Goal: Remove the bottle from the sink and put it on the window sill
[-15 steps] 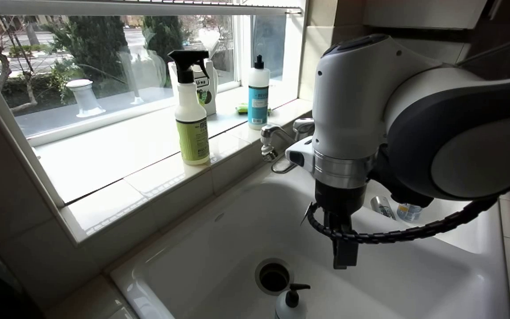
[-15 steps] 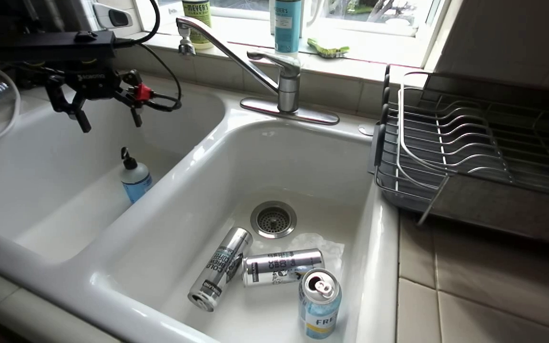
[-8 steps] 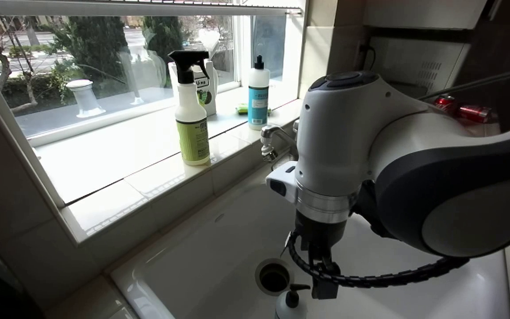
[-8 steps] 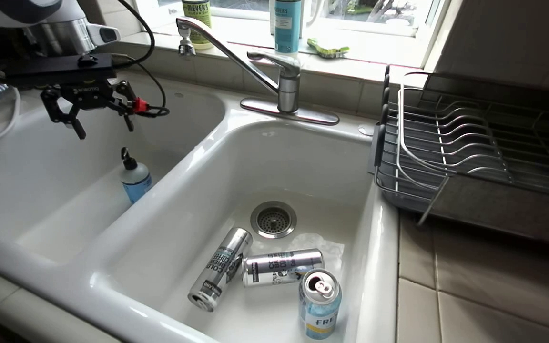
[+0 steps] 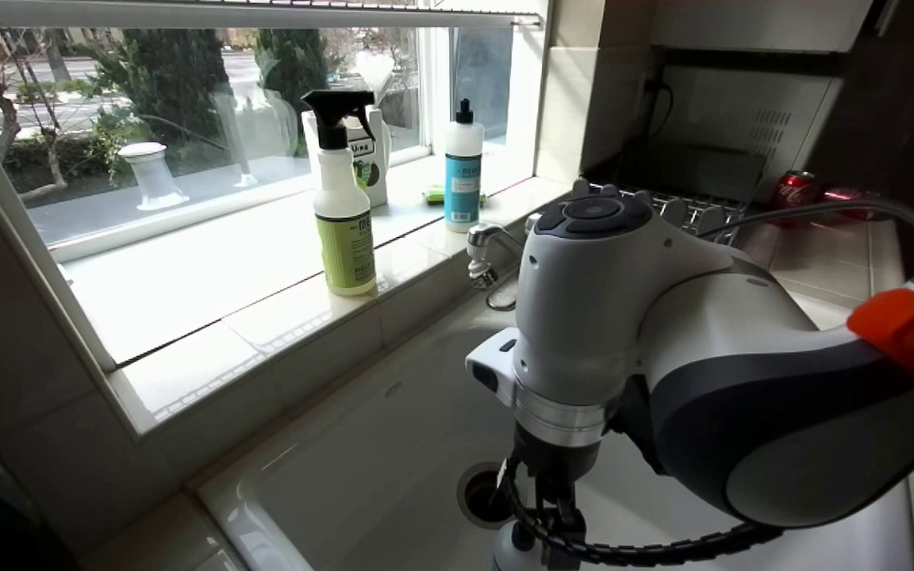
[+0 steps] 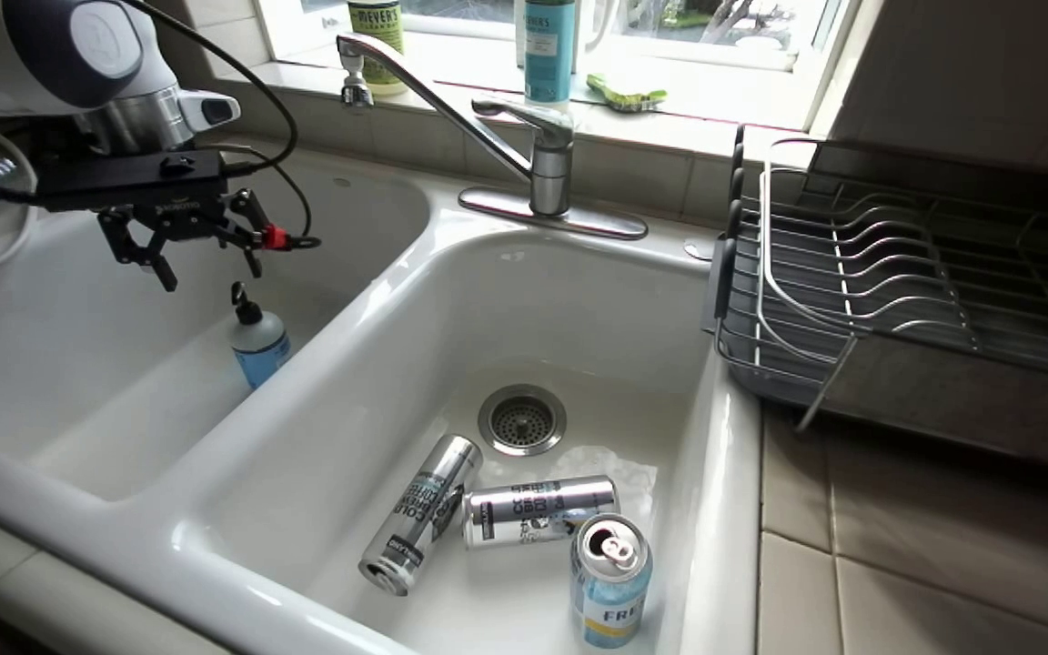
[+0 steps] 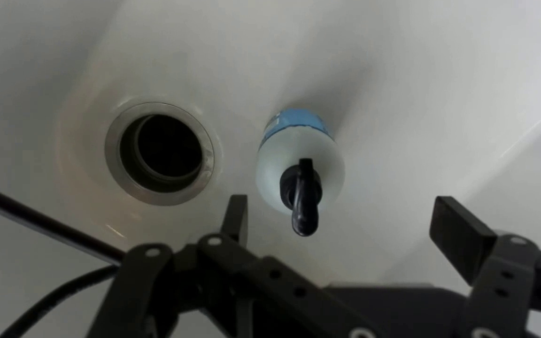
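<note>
Bottle [image 7: 270, 166] upright in sink [image 6: 142, 509], long axis vertical (black pump [image 7: 305, 216] uppermost), gripper [image 6: 211, 275] near, fingers [image 7: 237, 218] spread apart

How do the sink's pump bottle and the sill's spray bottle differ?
The pump bottle is labelled blue, the spray bottle yellow-green. The pump bottle has a hooked spout, the spray bottle a trigger head. The pump bottle stands in the sink, the spray bottle on the window sill. Both look upright and black-topped.

White double-basin sink [image 6: 328, 359]: round blue-labelled plastic bottle [image 7: 299, 171] inside;
Round metal drain [image 7: 160, 154]: left of bottle in my wrist view;
</note>
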Available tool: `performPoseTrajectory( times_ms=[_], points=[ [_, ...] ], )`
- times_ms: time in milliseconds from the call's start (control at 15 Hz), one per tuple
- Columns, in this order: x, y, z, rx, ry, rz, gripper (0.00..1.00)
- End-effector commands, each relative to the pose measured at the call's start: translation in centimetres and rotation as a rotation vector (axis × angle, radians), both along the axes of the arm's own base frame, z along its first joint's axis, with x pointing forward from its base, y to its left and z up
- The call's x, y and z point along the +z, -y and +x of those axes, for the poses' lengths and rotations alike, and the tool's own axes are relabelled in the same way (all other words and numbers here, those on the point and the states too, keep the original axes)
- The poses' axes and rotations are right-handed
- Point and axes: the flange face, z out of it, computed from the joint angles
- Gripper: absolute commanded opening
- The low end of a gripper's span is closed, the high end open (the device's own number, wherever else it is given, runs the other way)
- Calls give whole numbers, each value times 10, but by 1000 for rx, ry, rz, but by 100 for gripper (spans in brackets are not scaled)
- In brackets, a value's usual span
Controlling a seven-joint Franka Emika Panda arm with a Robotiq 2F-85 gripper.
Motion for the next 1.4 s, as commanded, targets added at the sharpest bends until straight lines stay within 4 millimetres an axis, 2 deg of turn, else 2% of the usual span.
performPoseTrajectory(
  times_ms=[0,200,267,733,800,867,933,1000,1067,1133,1200,1267,1333],
  points=[
    [-10,2,7,-27,21,6,100],
    [-17,7,11,-37,14,16,82],
    [-20,9,12,-40,10,16,69],
    [-24,10,17,-36,26,35,14],
    [-24,10,18,-34,27,36,27],
    [-24,9,18,-31,29,40,30],
    [-25,9,19,-31,27,39,29],
    [-25,9,19,-30,25,39,35],
    [-26,9,20,-29,20,40,36],
    [-27,9,21,-35,20,36,9],
    [-27,9,21,-34,18,37,11],
    [-27,9,21,-35,18,39,9],
    [-28,9,22,-37,16,36,3]
  ],
)
